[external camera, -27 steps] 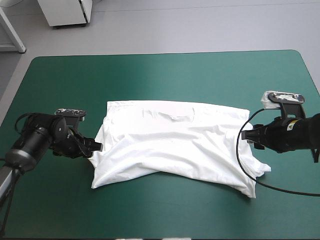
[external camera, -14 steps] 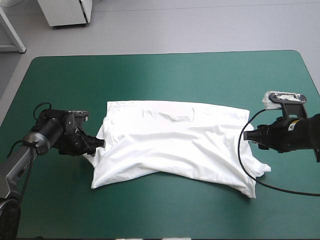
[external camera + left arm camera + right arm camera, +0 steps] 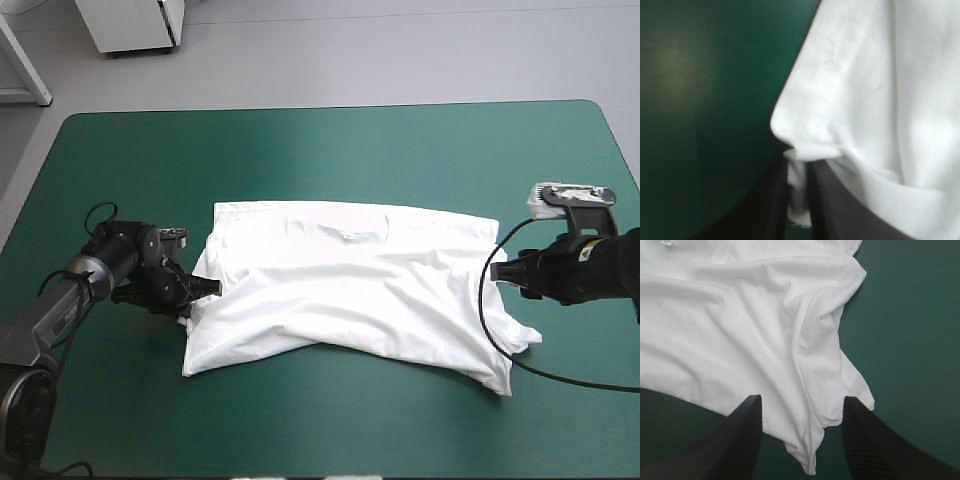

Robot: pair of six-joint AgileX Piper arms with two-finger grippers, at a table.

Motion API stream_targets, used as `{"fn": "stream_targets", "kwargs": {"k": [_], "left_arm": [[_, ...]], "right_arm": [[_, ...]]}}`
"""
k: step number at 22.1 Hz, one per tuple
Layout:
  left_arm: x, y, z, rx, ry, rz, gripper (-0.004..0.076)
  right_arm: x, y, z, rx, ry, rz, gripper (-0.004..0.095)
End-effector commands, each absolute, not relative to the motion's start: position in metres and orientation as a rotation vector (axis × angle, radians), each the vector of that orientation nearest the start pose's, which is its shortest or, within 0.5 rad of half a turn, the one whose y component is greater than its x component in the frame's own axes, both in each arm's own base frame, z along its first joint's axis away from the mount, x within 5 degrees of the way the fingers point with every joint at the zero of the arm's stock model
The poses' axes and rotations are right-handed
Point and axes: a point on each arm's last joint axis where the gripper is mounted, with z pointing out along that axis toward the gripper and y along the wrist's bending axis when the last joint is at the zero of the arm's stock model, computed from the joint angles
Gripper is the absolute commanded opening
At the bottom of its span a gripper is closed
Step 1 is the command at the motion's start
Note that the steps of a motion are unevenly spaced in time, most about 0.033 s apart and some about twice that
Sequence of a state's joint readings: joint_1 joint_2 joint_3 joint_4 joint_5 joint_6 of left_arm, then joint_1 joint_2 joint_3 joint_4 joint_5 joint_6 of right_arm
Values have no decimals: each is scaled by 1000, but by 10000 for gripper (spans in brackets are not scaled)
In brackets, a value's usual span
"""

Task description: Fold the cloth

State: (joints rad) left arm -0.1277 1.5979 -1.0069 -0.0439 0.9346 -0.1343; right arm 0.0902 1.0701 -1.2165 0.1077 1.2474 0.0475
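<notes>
1. The left hand (image 3: 205, 287) is closed on the T-shirt (image 3: 350, 290). In its wrist view the two black fingers (image 3: 840, 210) stand all but together, with a thin pinch of white sleeve hem squeezed up between them.
2. That grip is what has just changed. Earlier this hand sat just off the T-shirt's left edge. Since then its arm has swung round and pushed the tips onto the left sleeve, and the cloth there has puckered a little.
3. To my eye this means the left-side grasp is made, but the fold itself has not begun. Nothing is lifted, and the rest of the T-shirt lies as it did before.
4. The right hand (image 3: 498, 271) has hardly shifted from where it was, just off the T-shirt's right edge. It is about half open, its black fingers (image 3: 740, 435) set well apart to either side of the loose, drooping corner of the right sleeve. It grips nothing, and I cannot tell whether the tips brush the cloth.
5. The T-shirt lies spread but rumpled on the teal-green worktop (image 3: 300, 150), about its middle and between the two hands. Its collar points toward the far edge, and its near hem is bunched into a slanting ridge.
6. I judge the right hand must close on that sleeve corner before both sides can be raised together.
</notes>
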Motion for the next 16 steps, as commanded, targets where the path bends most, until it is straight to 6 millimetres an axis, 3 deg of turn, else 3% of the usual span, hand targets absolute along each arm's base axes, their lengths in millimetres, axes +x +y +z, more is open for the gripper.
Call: {"fn": "stream_targets", "kwargs": {"k": [1,3,9,16], "left_arm": [[286,-39,220,-9,2964,-65,-20],[285,-39,225,19,2940,-69,-22],[287,-47,284,80,2729,-141,-22],[279,-110,293,329,2635,-278,-22]], "right_arm": [[179,24,404,-49,2541,187,463],[179,24,404,-43,2541,189,463],[179,24,404,-41,2541,187,463],[179,24,403,-41,2541,178,433]]}}
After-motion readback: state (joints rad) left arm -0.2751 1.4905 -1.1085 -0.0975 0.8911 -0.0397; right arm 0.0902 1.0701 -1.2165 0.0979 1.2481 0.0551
